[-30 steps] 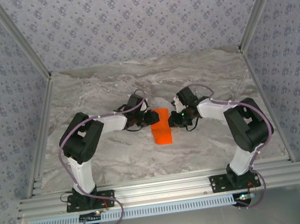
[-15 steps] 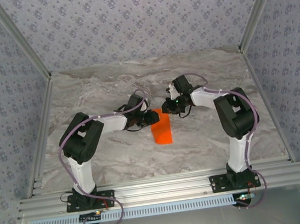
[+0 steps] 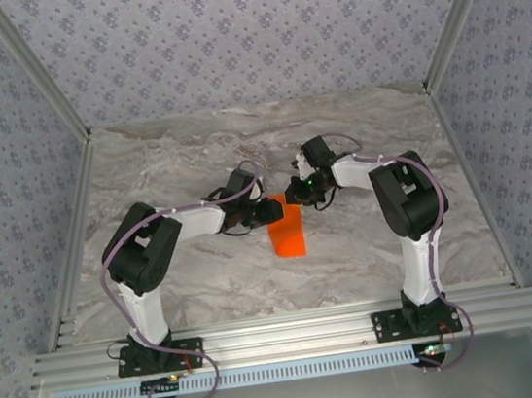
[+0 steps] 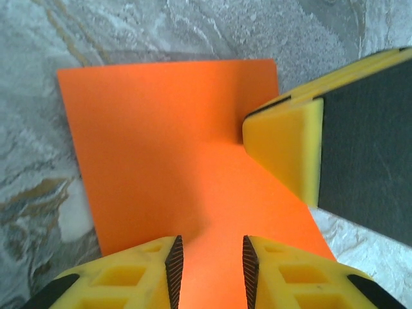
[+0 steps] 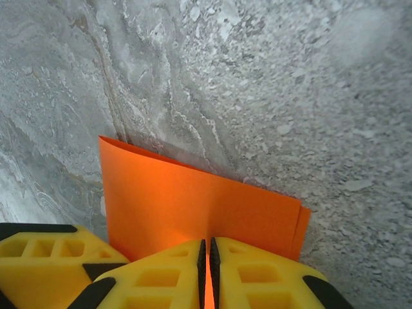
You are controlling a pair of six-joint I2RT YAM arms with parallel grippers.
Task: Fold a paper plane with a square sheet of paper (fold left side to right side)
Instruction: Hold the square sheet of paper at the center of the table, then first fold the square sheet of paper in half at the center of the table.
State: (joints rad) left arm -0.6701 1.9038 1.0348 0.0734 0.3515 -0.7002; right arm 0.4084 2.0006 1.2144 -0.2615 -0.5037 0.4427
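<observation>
Grey marbled tabletop under folded orange-red paper

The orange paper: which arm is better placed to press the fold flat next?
Probably the left. The left gripper has its fingers apart over the paper, so it is free, while the right gripper presses with shut fingers on top of the paper near its edge and holds it in place.

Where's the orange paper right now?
Mid-table in the top view: the paper sits between the left gripper and the right gripper, which presses on top of it near its far edge.
</observation>
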